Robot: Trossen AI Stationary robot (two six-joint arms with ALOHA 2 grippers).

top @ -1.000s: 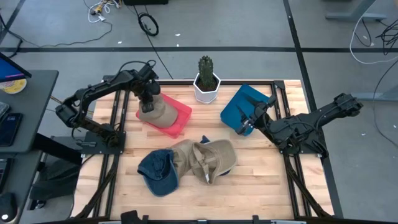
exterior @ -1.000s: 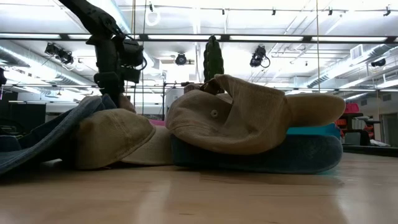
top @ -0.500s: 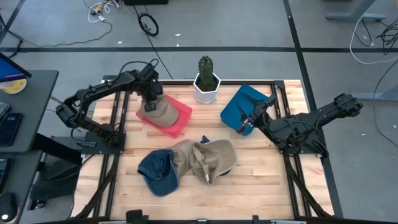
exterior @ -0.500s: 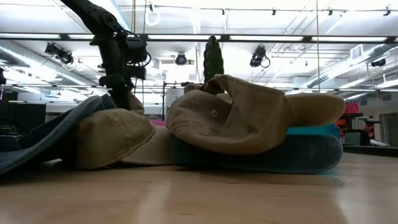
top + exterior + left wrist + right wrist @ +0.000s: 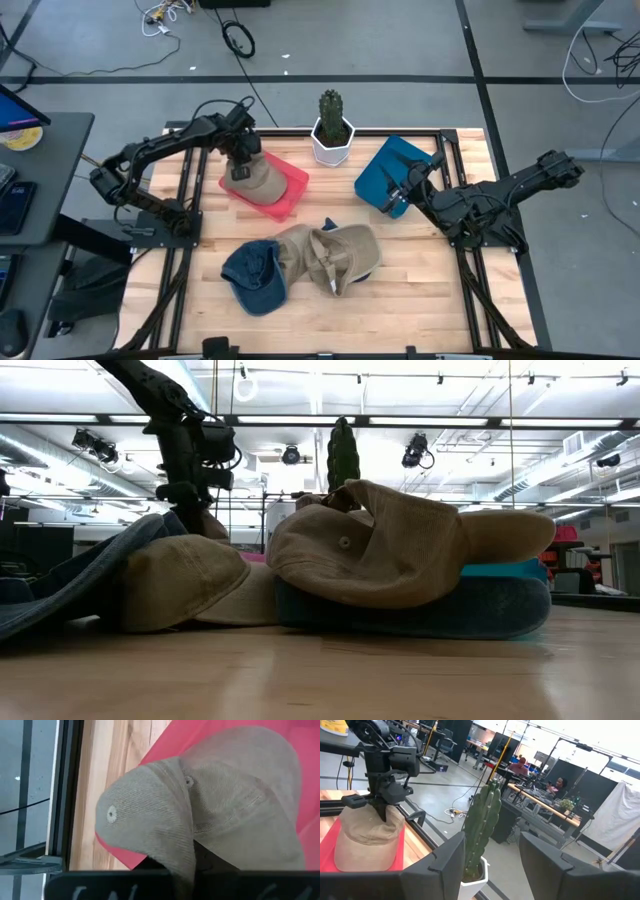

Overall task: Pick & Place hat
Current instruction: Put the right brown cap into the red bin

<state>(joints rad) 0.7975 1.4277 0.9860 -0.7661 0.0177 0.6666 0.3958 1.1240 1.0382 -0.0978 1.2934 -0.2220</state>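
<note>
The tan cloth cap (image 5: 255, 178) sits on the flat red tray (image 5: 285, 192) at the counter's (image 5: 420, 290) back left — set there, I'd judge. The left end effector (image 5: 240, 168) reaches down from above, pinched tight on its crown fabric. The right end effector (image 5: 408, 189) waits over the blue tray (image 5: 385, 160), fingers apart, empty.

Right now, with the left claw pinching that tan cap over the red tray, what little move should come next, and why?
Probably open the fingers. The left gripper is shut on the tan fabric cap, which already appears to rest on the red square tray, so letting go would leave it in place.
</note>
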